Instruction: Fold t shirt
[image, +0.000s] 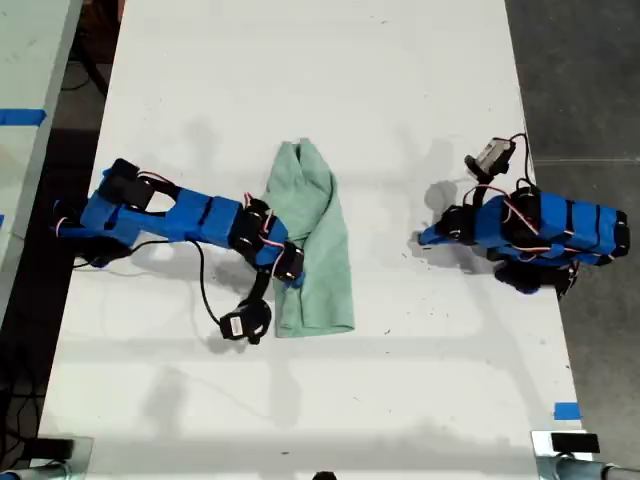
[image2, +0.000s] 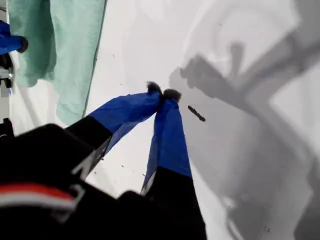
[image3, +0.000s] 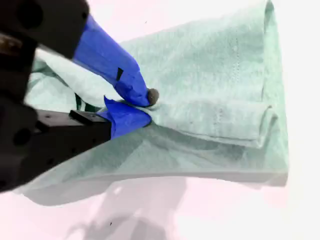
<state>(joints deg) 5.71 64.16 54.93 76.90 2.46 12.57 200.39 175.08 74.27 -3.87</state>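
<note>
Pinching a fold of the shirt, my second end effector has its blue tips drawn together on the cloth, with a ridge of fabric bunched between them. In the exterior view that same end effector sits at the shirt's edge on the exterior view's left, with the arm reaching in from that side.

The shirt lies near the middle of the white surface, folded into a long narrow strip. Its end nearer the far edge of the surface is rounded and narrow, and the nearer end is wider and squared. It is wrinkled, pale mint green, and plain.

My first end effector has its tips meeting with nothing between them. It holds nothing and hangs over bare surface, with the shirt off to one side of it. In the exterior view it points toward the shirt from the exterior view's right, well apart from the cloth. A small dark mark lies on the surface just beside its tips.
</note>
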